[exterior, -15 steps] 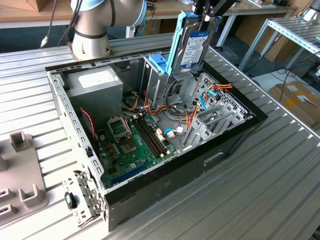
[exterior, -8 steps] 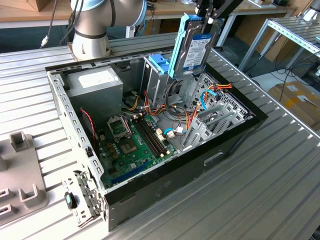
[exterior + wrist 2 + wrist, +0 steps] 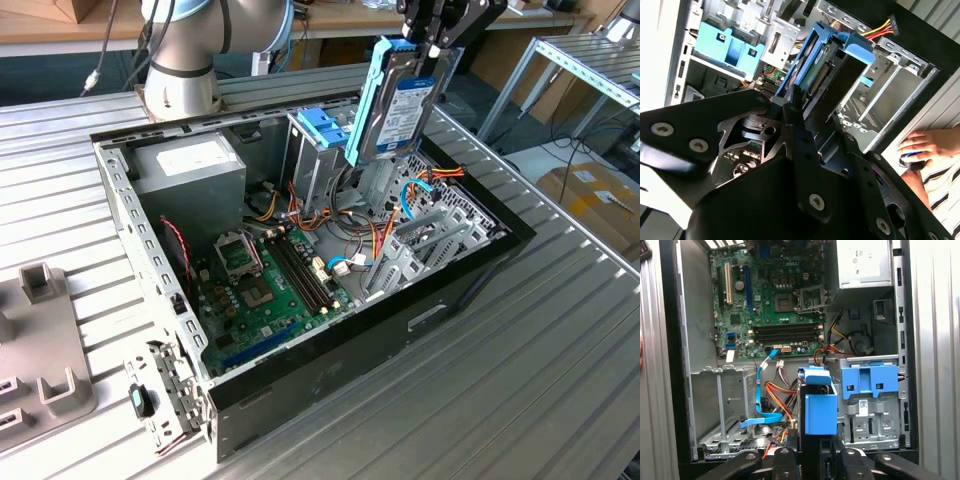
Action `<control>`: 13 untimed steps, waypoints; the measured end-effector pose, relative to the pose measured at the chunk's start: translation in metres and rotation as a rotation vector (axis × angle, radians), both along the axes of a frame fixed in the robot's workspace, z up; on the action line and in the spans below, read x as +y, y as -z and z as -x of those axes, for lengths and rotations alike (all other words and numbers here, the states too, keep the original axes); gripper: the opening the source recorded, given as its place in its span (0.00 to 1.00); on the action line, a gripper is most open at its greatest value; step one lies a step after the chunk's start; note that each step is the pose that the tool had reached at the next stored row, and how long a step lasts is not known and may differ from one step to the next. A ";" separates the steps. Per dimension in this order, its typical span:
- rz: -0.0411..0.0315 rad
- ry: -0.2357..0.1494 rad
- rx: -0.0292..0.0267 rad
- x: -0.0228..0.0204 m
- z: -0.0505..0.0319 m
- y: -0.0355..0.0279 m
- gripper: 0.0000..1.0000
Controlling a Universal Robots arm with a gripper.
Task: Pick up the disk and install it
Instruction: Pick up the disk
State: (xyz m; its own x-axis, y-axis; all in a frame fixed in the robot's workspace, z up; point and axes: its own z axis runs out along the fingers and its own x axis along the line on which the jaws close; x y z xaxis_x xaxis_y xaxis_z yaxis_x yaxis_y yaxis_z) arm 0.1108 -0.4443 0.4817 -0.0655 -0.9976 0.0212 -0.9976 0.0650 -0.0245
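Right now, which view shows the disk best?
The exterior view: the disk, clamped in the gripper, shows its label face. The second wrist view shows it nearly edge-on; the first wrist view, its blue end.

The silver-grey robot arm point(image 3: 182, 55) is made of smooth cylindrical segments with rounded joint housings and a flared round base. A thin pale-blue ring point(image 3: 291, 20) edges one joint cap. The matte black gripper point(image 3: 815, 117) has flat, angular linkage plates and slim bar-shaped fingers point(image 3: 799, 132). It is fastened with round-headed silver screws point(image 3: 662, 129). In the first wrist view, the gripper's point(image 3: 815, 460) black link ends carry small silver pivot pins point(image 3: 781, 452).
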 end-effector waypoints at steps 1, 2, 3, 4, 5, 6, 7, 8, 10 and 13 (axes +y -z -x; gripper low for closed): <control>-0.0001 0.000 0.0000 -0.0026 0.0000 0.0000 0.35; -0.0001 0.000 0.0000 -0.0051 0.0000 0.0001 0.35; -0.0001 0.000 0.0000 -0.0065 0.0000 0.0001 0.35; 0.0000 0.000 0.0000 -0.0081 0.0000 0.0000 0.35; 0.0000 0.000 0.0000 -0.0096 0.0000 0.0000 0.35; 0.0000 0.000 0.0000 -0.0111 0.0000 0.0000 0.35; 0.0000 0.000 0.0000 -0.0127 0.0000 0.0000 0.35; -0.0001 0.000 0.0000 -0.0142 0.0000 0.0000 0.35; 0.0000 0.000 0.0000 -0.0172 0.0000 0.0000 0.35; 0.0000 0.000 0.0000 -0.0219 0.0000 0.0000 0.35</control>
State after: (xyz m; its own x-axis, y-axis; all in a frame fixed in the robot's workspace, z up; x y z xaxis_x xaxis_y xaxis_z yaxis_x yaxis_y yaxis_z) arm 0.1108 -0.4663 0.4817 -0.0655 -0.9976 0.0211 -0.9976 0.0650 -0.0245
